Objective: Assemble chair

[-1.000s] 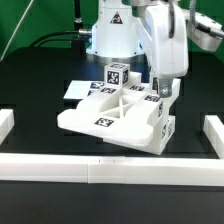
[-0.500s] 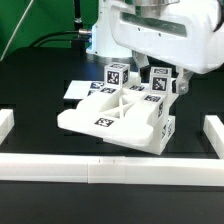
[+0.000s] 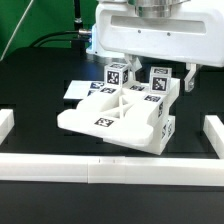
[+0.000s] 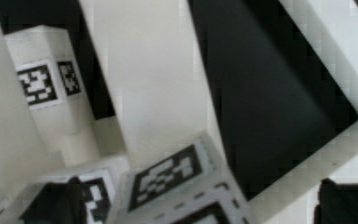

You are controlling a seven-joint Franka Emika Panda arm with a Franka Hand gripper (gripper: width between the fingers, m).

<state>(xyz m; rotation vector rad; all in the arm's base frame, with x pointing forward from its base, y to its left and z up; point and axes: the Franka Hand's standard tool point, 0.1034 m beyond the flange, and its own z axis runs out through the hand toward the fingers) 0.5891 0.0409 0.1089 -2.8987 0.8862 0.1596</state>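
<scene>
Gripper (image 3: 160, 72) hanging low over the black table (image 3: 30, 95), its broad white housing filling the upper middle of the exterior view. One dark fingertip (image 3: 185, 78) visible at the exterior view's right, beside the tall tagged posts; a second dark tip near the left post. Jaws spread wide open, and nothing clearly held between them.

Directly beneath and partly behind the gripper, the chair (image 3: 115, 115): a cluster of chunky white pieces bearing black-and-white square tags, resting on the table near its centre. Two upright tagged blocks rising at the back, close under the housing, and a low cross-braced frame spreading toward the camera.

Wrist view far closer and blurred: tall white chair posts (image 4: 140, 90) with tags, seen against black table, and two dark finger pads (image 4: 60, 200) at the picture's edge. No overall layout readable there; only the exterior view gives that.

Further out in the exterior view, a long white border rail (image 3: 110, 170) across the front, with short white rail ends at both sides, and the robot's white base (image 3: 105, 35) behind.
</scene>
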